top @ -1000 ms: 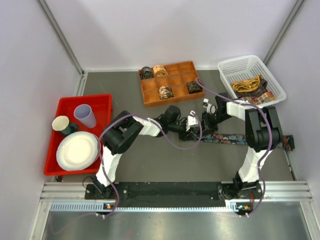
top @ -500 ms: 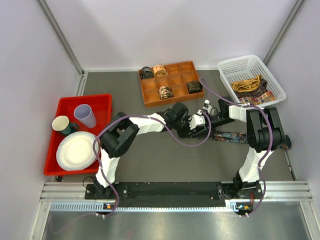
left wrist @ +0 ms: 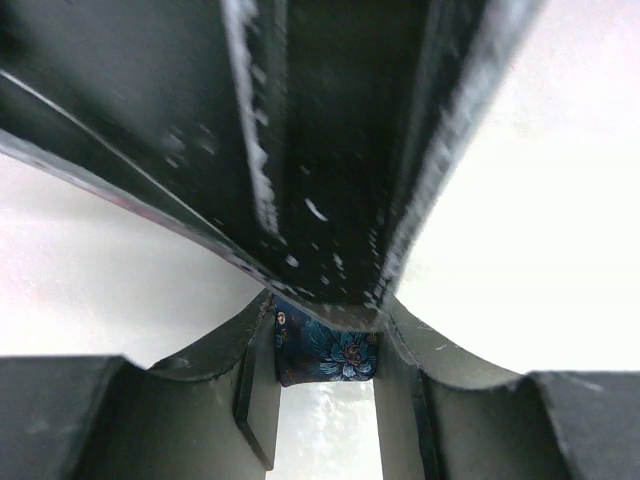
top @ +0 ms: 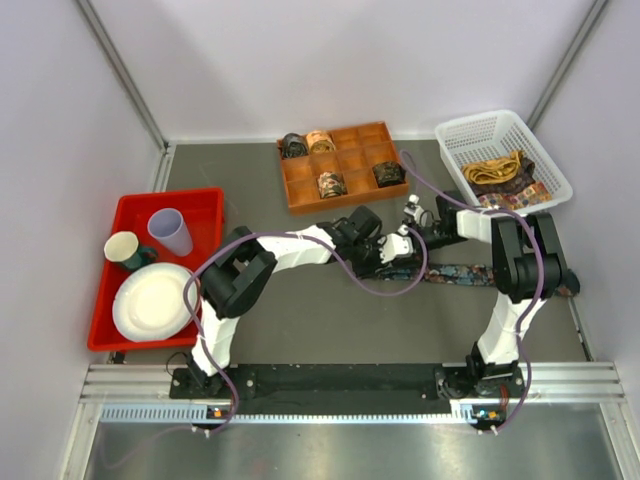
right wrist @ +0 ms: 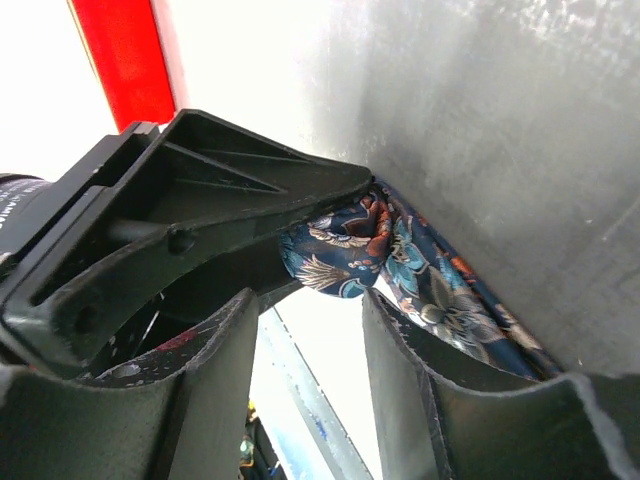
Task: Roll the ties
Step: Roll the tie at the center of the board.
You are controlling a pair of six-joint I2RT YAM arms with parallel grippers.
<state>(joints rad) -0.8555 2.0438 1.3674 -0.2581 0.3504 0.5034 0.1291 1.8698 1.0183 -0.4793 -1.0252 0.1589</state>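
Observation:
A dark floral tie [top: 470,272] lies flat along the table right of centre. Its rolled end [left wrist: 326,350] is pinched between the fingers of my left gripper [left wrist: 328,400], which is shut on it. In the top view the left gripper [top: 384,260] meets my right gripper [top: 407,249] at that end of the tie. The right gripper [right wrist: 312,345] stands open with nothing between its fingers. The tie's coil [right wrist: 340,248] is just beyond its fingertips, and the loose length [right wrist: 450,310] runs along its right finger [right wrist: 400,370].
An orange divided tray [top: 345,160] at the back holds several rolled ties [top: 331,184]. A white basket [top: 500,130] at the back right holds loose ties [top: 495,170]. A red tray [top: 140,210] on the left carries cups and a white plate [top: 155,300].
My right gripper was shut a second ago and now stands open. The left gripper's fingertips have moved slightly left, bringing the coiled end with them.

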